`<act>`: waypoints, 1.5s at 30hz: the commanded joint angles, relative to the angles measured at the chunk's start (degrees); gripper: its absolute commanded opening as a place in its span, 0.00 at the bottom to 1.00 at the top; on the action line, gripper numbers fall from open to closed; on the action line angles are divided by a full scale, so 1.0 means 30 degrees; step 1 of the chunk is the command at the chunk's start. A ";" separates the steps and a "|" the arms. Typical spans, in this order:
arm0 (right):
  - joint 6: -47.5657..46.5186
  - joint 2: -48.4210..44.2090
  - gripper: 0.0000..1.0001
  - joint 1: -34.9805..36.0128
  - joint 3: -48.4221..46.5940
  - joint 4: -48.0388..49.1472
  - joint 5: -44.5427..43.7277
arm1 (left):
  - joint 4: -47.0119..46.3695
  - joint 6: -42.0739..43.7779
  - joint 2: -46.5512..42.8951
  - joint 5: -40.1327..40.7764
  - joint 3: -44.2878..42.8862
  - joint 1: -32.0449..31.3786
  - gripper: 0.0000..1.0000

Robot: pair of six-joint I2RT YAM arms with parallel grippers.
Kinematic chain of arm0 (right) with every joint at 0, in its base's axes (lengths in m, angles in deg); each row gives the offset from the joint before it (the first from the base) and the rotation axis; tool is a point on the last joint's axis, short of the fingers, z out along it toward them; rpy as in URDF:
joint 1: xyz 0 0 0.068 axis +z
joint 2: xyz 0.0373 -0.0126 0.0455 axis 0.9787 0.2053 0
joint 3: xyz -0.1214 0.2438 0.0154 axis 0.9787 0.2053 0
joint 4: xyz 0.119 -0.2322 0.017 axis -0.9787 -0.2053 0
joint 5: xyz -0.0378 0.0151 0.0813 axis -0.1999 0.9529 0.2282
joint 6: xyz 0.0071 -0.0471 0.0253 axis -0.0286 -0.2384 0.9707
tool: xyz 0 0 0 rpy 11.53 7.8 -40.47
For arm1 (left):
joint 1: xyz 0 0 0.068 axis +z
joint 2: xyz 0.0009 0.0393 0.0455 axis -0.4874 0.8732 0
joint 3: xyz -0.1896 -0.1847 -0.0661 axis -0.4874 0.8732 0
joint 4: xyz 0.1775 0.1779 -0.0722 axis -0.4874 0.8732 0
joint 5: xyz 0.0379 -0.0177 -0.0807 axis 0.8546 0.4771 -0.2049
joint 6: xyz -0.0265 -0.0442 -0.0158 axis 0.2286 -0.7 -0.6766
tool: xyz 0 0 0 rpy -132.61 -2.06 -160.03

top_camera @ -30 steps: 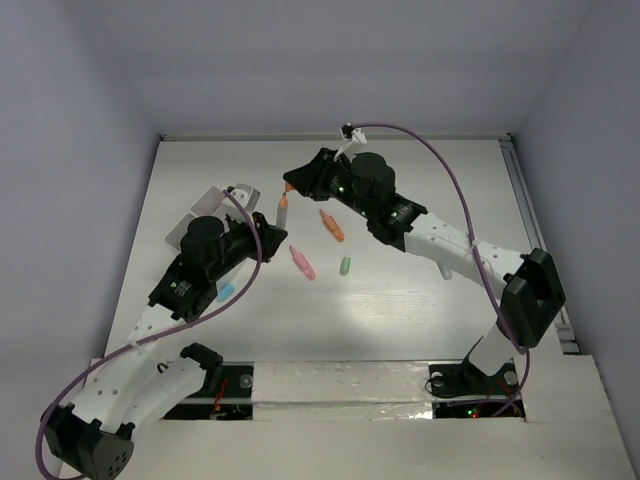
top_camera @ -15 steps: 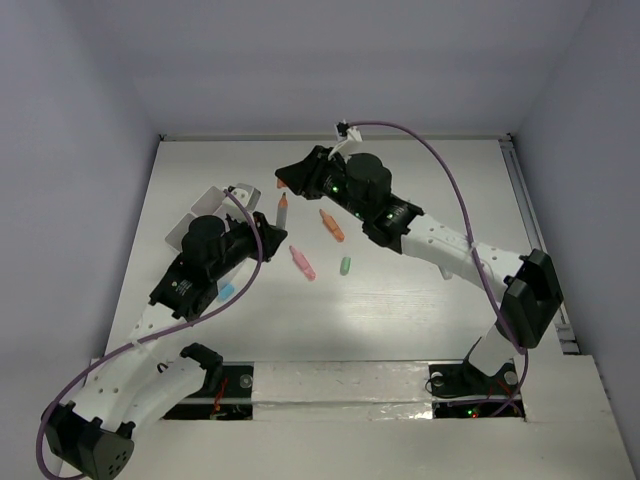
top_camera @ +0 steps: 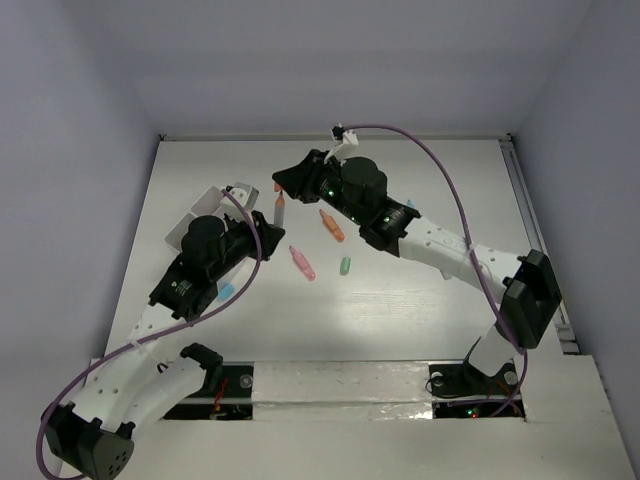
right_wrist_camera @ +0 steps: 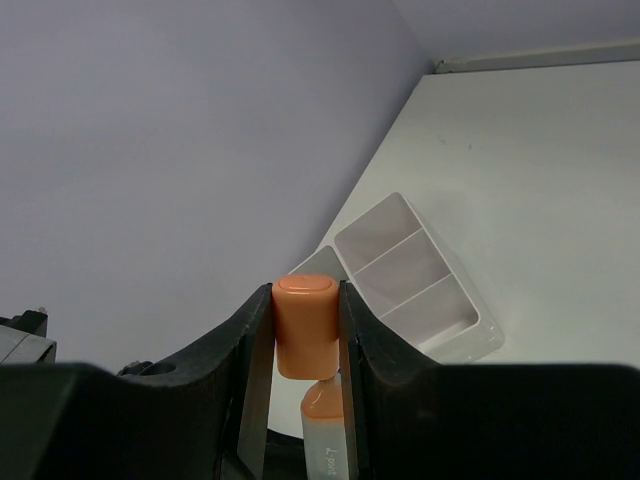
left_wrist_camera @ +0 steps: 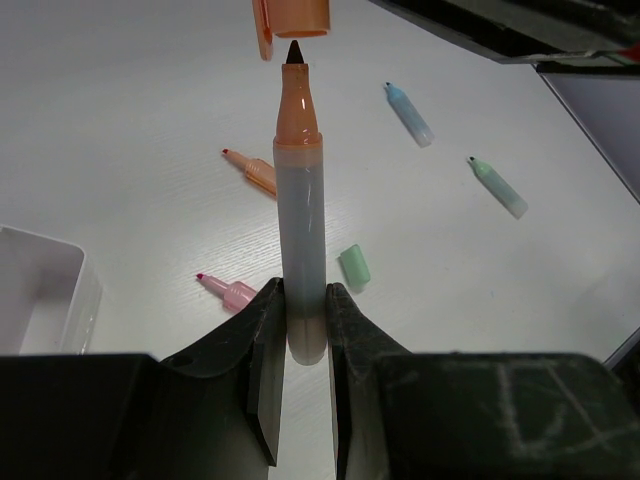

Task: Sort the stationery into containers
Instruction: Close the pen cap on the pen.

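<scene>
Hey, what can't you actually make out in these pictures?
- Top view: the left arm covers much of the containers; their contents don't show.
- Top view: a light blue item pokes out beneath that arm; its kind is unclear.
- Left wrist view: the orange cap is cut off by the top edge.
- Right wrist view: print on the orange marker is too small to read and cut by the bottom edge.
</scene>
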 commanded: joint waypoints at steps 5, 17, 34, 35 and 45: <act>-0.0528 0.0418 0.07 0.0473 -0.0520 0.0241 -0.0832 | -0.0794 0.0223 -0.0511 0.0262 -0.0400 -0.0111 0.00; -0.0704 0.0183 0.07 0.1059 0.0066 0.0299 -0.1215 | -0.0736 0.0194 -0.0657 0.0848 -0.0400 -0.0111 0.00; -0.0265 0.0213 0.07 0.1850 0.0916 -0.0986 -0.0395 | -0.0678 0.0047 -0.1126 0.1902 -0.0313 0.0064 0.00; -0.0265 0.0126 0.06 0.1850 0.1032 -0.1164 -0.0046 | -0.0590 0.0019 -0.1155 0.2193 -0.0342 0.0064 0.00; -0.0001 0.0183 0.02 0.2668 0.1414 -0.3537 0.1452 | -0.0531 -0.0070 -0.1536 0.3514 -0.0313 0.0064 0.00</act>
